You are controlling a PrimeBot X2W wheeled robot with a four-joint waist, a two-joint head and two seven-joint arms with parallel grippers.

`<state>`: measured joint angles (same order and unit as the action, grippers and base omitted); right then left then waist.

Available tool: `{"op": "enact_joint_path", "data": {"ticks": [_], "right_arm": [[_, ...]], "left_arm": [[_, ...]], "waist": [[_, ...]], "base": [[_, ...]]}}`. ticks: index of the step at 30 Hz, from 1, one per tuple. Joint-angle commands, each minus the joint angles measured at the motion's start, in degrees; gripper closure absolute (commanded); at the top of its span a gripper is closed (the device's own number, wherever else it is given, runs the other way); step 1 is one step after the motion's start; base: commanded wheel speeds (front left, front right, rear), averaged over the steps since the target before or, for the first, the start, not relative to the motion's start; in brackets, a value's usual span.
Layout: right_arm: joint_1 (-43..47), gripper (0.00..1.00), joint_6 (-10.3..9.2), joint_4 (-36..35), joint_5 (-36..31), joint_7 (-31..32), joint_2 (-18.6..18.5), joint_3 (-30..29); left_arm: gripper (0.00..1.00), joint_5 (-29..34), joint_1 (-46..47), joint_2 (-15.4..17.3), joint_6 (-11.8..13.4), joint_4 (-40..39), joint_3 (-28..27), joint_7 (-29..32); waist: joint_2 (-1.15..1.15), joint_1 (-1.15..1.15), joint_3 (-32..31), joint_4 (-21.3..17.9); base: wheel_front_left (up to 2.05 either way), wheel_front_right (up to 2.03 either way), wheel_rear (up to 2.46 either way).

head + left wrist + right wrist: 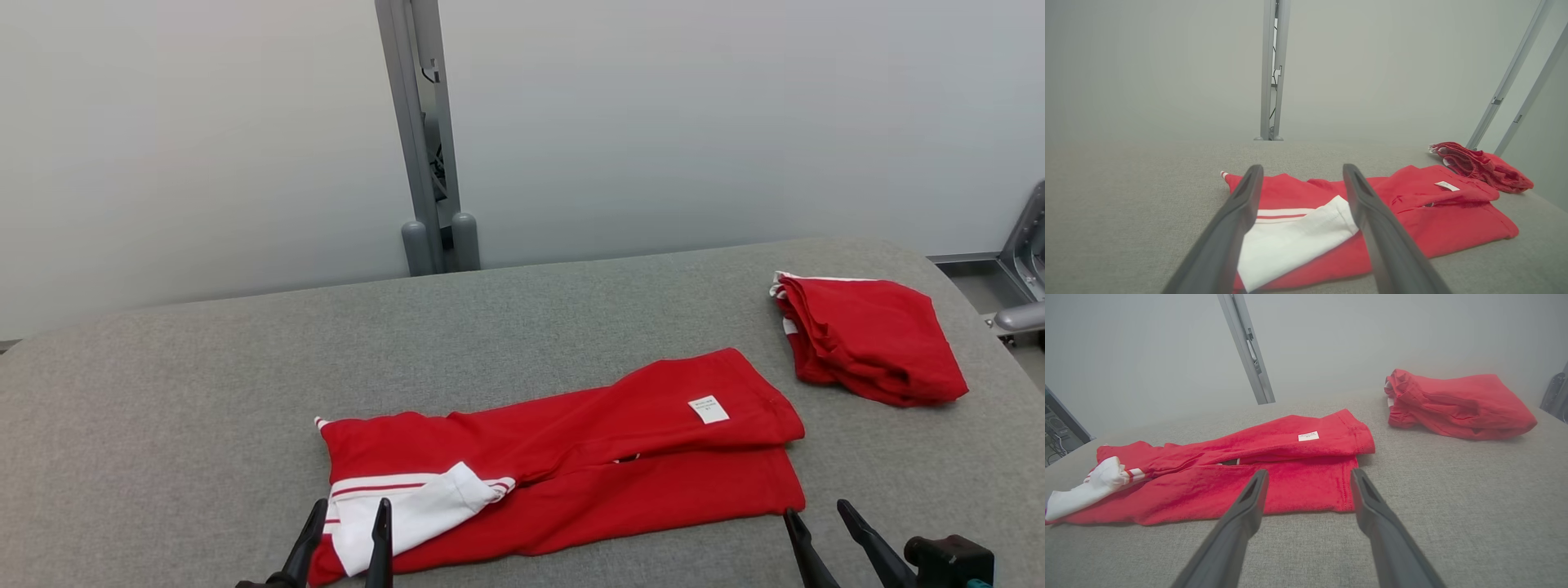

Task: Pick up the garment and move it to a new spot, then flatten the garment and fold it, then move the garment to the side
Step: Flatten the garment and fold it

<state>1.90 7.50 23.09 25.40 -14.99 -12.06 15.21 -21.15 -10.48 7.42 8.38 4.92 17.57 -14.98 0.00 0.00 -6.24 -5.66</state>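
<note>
- now the red garment (571,457) lies stretched from left to right across the lower middle of the head view, flat on the grey worktop (204,392), with 1 red layer folded lengthwise over another.
- at its lower-left end a white panel (408,510) with 2 thin red stripes is turned over on top of the red cloth; a small white label (708,409) sits on the upper layer toward the right end.
- the left claw (350,506) rises from the bottom edge at lower left, its 2 dark fingers released, spread apart and empty. in the head view the tips overlap the white panel, and in the left wrist view the panel shows between them; whether they touch the cloth cannot be told.
- the right claw (816,510) stands at the lower right of the head view, likewise released and empty, its tips just beside the garment's lower-right corner, over bare worktop. in the right wrist view the garment's end hem lies just beyond the fingertips.
- a second red garment (873,343), folded into a thick bundle with a bit of white at its left edge, lies at the right of the head view, apart from the first and near the worktop's right edge.
- behind the worktop, at upper middle, a grey post (420,139) stands upright against the pale wall (163,147).
</note>
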Motion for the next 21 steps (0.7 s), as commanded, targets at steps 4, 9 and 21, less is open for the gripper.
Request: {"op": "enact_joint_path", "data": {"ticks": [4, 9, 21], "right_arm": [[0.25, 0.0, -0.02, 0.57, -0.01, -0.31, 0.14, -0.41], [-0.55, 0.0, -0.02, 1.81, 1.06, -0.31, 0.2, -1.37], [-14.79, 0.0, -0.02, 18.06, 3.91, 2.85, 0.05, -7.09]], "left_arm": [[0.0, 1.25, 0.08, -0.31, -0.97, 0.61, -0.73, -0.21], [0.0, 2.33, 0.01, -0.63, -1.83, 1.18, -0.6, -0.21], [0.0, 2.73, 1.62, -0.06, -4.24, 3.39, 2.16, 2.31]], "waist": [[0.0, 0.0, 0.07, 0.7], [0.0, 0.0, 0.63, 1.83], [0.0, 0.0, 3.85, 5.55]], "base": [[0.0, 0.0, 0.0], [0.0, 0.0, 0.0], [0.0, 0.0, 0.0]]}}
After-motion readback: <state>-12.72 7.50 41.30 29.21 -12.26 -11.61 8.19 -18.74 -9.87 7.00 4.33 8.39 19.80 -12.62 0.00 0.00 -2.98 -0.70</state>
